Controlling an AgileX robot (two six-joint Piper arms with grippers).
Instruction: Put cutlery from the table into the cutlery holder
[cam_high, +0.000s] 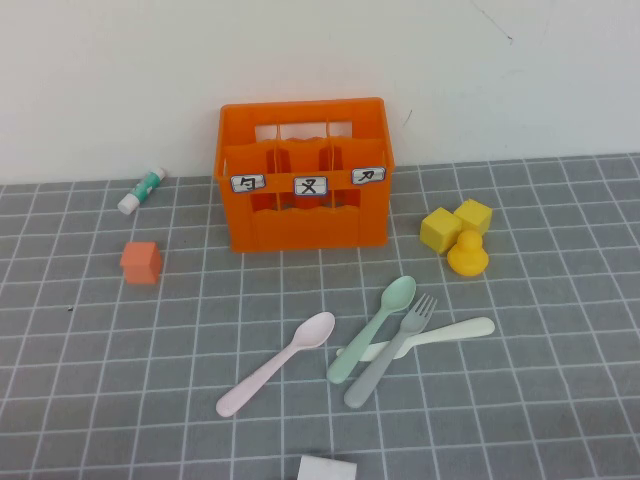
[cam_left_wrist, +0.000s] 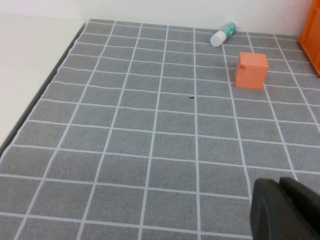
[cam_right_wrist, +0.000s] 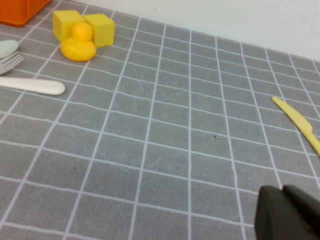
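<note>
The orange cutlery holder (cam_high: 305, 175) stands at the back middle of the grey table (cam_high: 120, 380), its compartments showing nothing inside. In front of it lie a pale pink spoon (cam_high: 277, 362), a mint green spoon (cam_high: 372, 328), a grey fork (cam_high: 392, 350) and a cream-white knife (cam_high: 430, 336), the last three overlapping. The knife's end (cam_right_wrist: 32, 85), the fork's tines (cam_right_wrist: 9, 64) and the mint spoon's bowl (cam_right_wrist: 7, 48) show in the right wrist view. A yellow knife (cam_right_wrist: 300, 125) lies apart there. My left gripper (cam_left_wrist: 285, 210) and right gripper (cam_right_wrist: 287, 212) are shut, empty, above bare table, outside the high view.
A glue stick (cam_high: 141, 190) and a small orange cube (cam_high: 142, 262) lie left of the holder. Two yellow cubes (cam_high: 456, 222) and a yellow duck (cam_high: 467, 252) sit to its right. A white object (cam_high: 327, 468) is at the front edge.
</note>
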